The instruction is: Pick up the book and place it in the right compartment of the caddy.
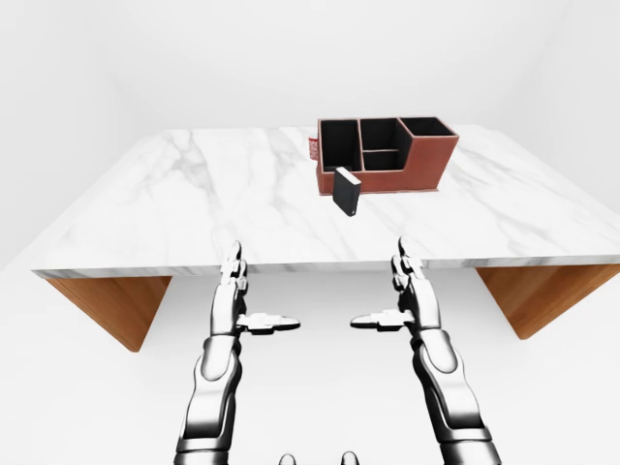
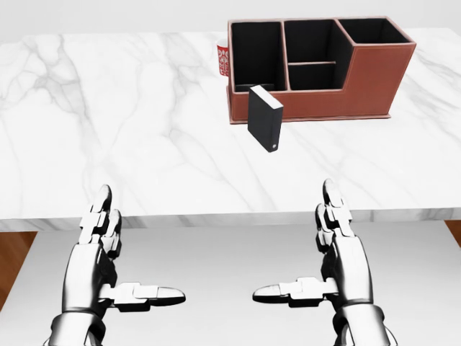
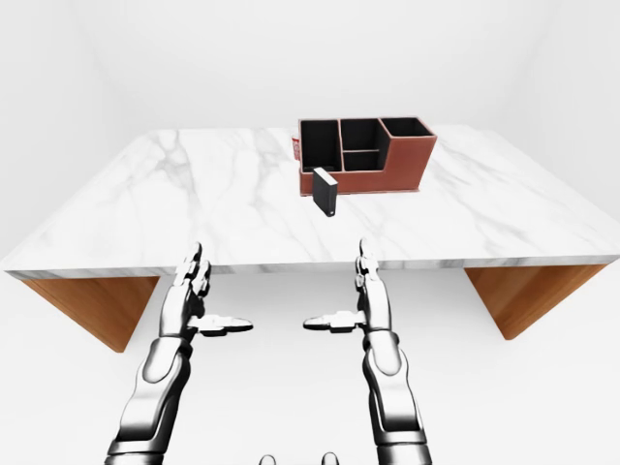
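White marble tabletop [image 1: 194, 203] with grey veins, thin pale edge, fills the middle of the eye views. Brown wooden supports under it, one at left [image 1: 111, 305], one at right [image 1: 542, 295]. Small red patterned object [image 2: 222, 60] upright on the tabletop, partly hidden. White floor [image 3: 58, 387], white walls.

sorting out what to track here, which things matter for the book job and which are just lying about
For the job:
- black book, standing upright just below the caddy in the head view
- red-brown caddy, compartments open at the top
- left hand and right hand, fingers open, holding nothing

Just lying about:
- red patterned object, mostly hidden behind the caddy's left end
- marble table
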Controlling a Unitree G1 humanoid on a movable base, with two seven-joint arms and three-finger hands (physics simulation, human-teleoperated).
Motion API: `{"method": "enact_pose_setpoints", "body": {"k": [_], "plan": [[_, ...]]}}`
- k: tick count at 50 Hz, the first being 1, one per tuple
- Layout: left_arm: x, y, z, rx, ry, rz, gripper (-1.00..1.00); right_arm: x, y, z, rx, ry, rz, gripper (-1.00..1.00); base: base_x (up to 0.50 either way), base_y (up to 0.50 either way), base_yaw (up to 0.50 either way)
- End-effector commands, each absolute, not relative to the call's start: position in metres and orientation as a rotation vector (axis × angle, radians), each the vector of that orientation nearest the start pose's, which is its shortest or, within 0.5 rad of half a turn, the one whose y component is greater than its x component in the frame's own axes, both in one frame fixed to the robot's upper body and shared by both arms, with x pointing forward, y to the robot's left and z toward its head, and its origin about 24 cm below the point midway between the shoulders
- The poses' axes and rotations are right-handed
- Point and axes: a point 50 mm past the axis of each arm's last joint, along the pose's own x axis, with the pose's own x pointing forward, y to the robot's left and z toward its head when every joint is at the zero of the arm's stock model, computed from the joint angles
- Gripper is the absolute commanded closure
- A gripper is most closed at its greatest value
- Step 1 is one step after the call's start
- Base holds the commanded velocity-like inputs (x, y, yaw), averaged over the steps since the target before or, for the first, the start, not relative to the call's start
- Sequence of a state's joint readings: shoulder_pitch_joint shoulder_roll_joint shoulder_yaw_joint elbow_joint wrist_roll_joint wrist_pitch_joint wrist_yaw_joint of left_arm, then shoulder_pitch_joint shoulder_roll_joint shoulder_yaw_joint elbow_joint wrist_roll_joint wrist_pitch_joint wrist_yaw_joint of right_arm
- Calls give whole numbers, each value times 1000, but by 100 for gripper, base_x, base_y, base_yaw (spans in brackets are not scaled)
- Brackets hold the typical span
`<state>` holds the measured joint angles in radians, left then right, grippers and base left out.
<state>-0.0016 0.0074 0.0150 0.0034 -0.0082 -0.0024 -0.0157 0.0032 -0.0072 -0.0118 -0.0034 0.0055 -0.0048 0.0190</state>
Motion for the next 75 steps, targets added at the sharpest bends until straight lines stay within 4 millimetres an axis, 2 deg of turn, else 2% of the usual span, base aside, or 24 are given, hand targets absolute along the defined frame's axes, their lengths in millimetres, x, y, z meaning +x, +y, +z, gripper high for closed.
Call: {"method": "enact_pose_setpoints", "body": {"k": [1, 16, 18, 58, 75], "plan": [[254, 160, 42, -2, -3, -3, -100, 251, -157, 44, -9, -20, 22, -100, 0, 0, 0], [255, 159, 38, 1, 6, -7, -100, 252, -156, 36, -9, -16, 34, -100, 0, 0, 0], [255, 159, 38, 1, 8, -8, -100, 251, -156, 42, -8, -15, 35, -100, 0, 0, 0], [255, 159, 37, 3, 15, -10, -100, 250, -154, 42, -18, -17, 47, -100, 0, -18, 0], [255, 159, 36, 2, 15, -10, -100, 250, -154, 42, -19, -17, 50, -100, 0, -3, 0]]}}
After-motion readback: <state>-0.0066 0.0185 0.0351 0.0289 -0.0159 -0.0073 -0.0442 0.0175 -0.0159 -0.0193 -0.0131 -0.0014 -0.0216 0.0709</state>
